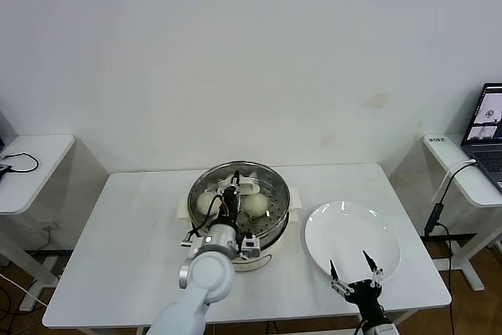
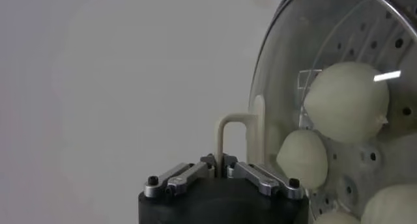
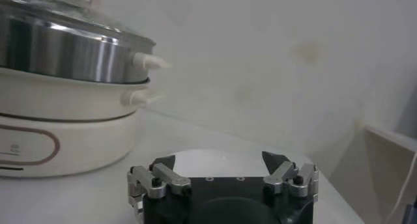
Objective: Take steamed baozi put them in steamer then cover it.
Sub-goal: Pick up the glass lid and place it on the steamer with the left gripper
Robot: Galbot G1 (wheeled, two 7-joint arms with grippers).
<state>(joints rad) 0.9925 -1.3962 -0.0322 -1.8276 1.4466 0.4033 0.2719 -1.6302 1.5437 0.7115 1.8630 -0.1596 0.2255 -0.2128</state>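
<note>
The steamer [image 1: 276, 225] stands mid-table, a shiny steel pot on a white base [image 3: 58, 140]. The clear glass cover [image 1: 267, 184] lies over its top, its rim level with the pot's rim in the right wrist view. My left gripper [image 1: 233, 192] is above the pot, shut on the cover's cream handle [image 2: 223, 131]. Baozi [image 1: 256, 205] show through the glass [image 2: 326, 56]: one large [image 2: 345, 101], one smaller [image 2: 303, 157], another at the edge [image 2: 391, 206]. My right gripper [image 1: 350, 264] hangs open over the near edge of the white plate [image 1: 353, 229], holding nothing.
The white table [image 1: 133, 225] has bare surface left of the steamer. The plate [image 3: 195, 163] lies right of it and holds nothing. A side desk [image 1: 31, 162] stands at the left, another with a laptop [image 1: 488, 127] and a cable at the right.
</note>
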